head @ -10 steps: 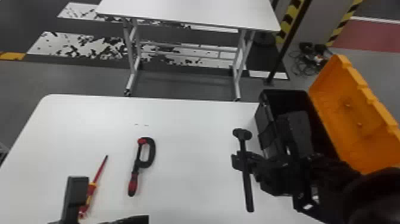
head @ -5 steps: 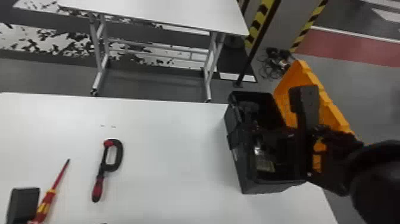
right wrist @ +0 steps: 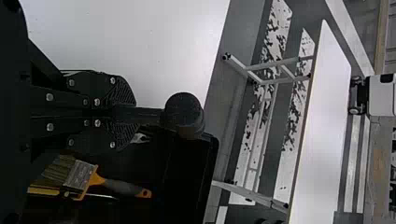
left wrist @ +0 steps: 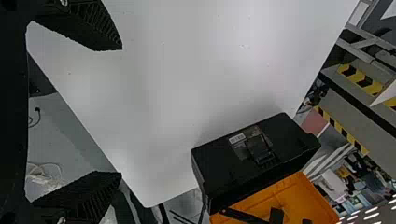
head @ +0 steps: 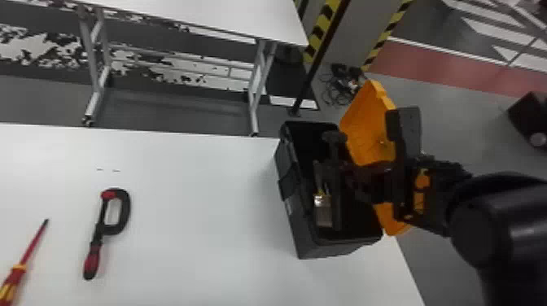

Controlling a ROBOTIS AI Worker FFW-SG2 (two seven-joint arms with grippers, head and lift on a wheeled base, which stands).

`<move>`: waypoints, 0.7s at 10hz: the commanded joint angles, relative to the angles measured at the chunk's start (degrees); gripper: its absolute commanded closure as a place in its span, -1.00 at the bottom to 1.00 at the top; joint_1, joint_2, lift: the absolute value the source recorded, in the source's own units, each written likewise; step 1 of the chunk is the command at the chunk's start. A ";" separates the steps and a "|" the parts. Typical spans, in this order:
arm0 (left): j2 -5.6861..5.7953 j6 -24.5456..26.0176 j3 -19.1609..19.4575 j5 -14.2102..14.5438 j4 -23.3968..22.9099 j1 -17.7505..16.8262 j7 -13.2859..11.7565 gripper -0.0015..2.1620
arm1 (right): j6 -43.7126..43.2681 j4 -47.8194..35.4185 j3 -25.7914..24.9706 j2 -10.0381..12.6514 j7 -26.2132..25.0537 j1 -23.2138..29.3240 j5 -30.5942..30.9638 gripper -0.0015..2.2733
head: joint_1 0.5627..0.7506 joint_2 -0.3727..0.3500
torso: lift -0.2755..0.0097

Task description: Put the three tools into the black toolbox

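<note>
I had the right pincer (right wrist: 135, 115) clamped on the mallet (right wrist: 183, 113) over the open black toolbox (head: 333, 249), long axes roughly aligned; the left pincer (left wrist: 121, 111) gaped.

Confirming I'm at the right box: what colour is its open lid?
The lid is orange, clearest in the head view.

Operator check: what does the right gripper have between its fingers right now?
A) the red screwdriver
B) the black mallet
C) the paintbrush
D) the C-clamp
B: the right gripper is closed on the handle of the black mallet, its round head sticking out beyond the fingertips.
</note>
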 commanded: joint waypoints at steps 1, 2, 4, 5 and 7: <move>0.02 0.00 0.65 0.00 -0.45 0.77 0.00 -0.96 | -5.13 4.98 -2.26 0.84 1.77 -0.15 -0.12 0.98 | 0.41 -0.94 | 0.57; -0.07 0.00 1.00 0.00 -0.72 1.39 0.00 -0.96 | -9.70 8.41 -3.40 0.92 3.27 -0.50 -0.73 0.98 | 0.41 -0.94 | 0.57; -0.07 0.00 0.91 -0.09 -1.77 2.27 0.18 -0.96 | -15.33 13.86 -5.77 0.92 6.34 -1.38 -2.40 0.98 | 0.41 -0.94 | 0.57; -0.16 0.00 0.91 -0.17 -2.04 2.53 0.09 -0.96 | -16.56 14.21 -6.48 0.84 6.78 -1.38 -2.23 0.98 | 0.41 -0.94 | 0.57; -0.07 0.00 0.91 -0.35 -2.30 2.80 0.09 -0.96 | -17.08 14.65 -6.74 0.66 7.22 -0.94 -1.26 0.98 | 0.41 -0.94 | 0.57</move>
